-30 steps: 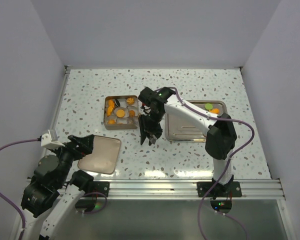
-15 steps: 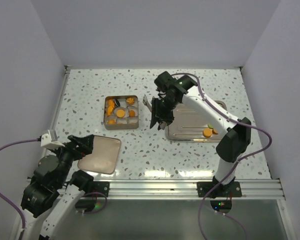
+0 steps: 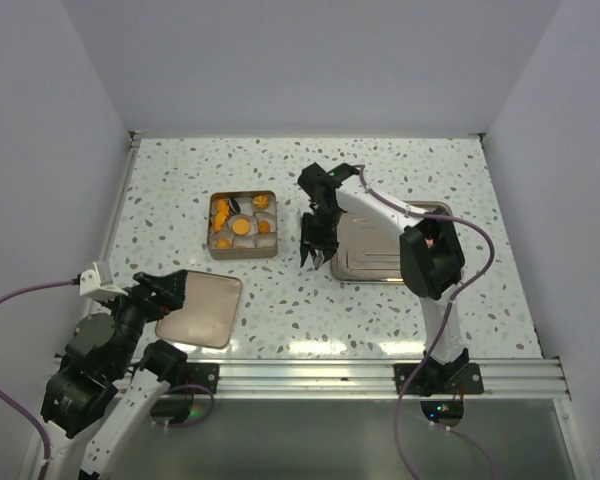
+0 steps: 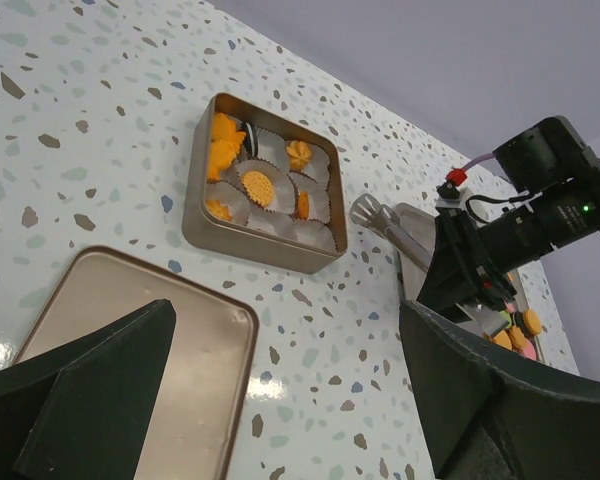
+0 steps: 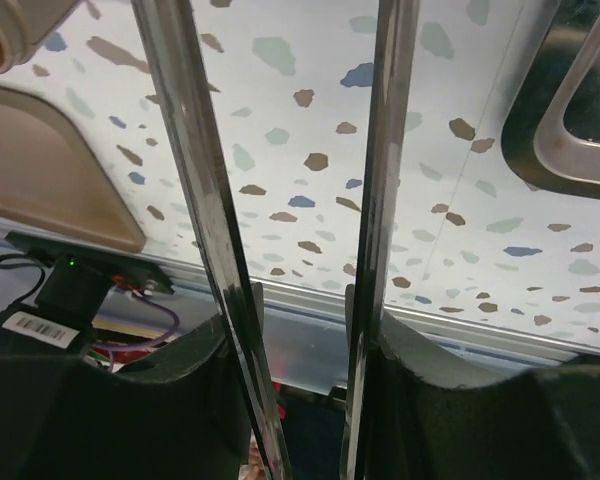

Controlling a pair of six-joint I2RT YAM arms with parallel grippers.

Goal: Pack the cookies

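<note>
Orange cookies (image 3: 242, 226) lie in white paper cups in a square gold tin (image 3: 214, 248), also seen in the left wrist view (image 4: 260, 187). More cookies (image 4: 521, 324) lie on the steel tray (image 3: 365, 262) at the right; the arm hides them in the top view. My right gripper (image 3: 316, 242) hangs between tin and tray, shut on metal tongs (image 5: 192, 200) whose two arms stand apart between its fingers. The tongs' head (image 4: 369, 211) points toward the tin. My left gripper (image 3: 166, 290) is open and empty above the tin's lid (image 3: 202, 310).
The gold lid (image 4: 130, 340) lies flat at the near left. The right forearm lies across the tray. The table's metal front rail (image 5: 460, 320) shows beneath the tongs. Grey walls close in the table on three sides.
The right arm has folded back over the tray, now hiding its cookies from above. Its gripper, still holding the tongs, shifted slightly right and stays between tin and tray. The left arm has not moved.
</note>
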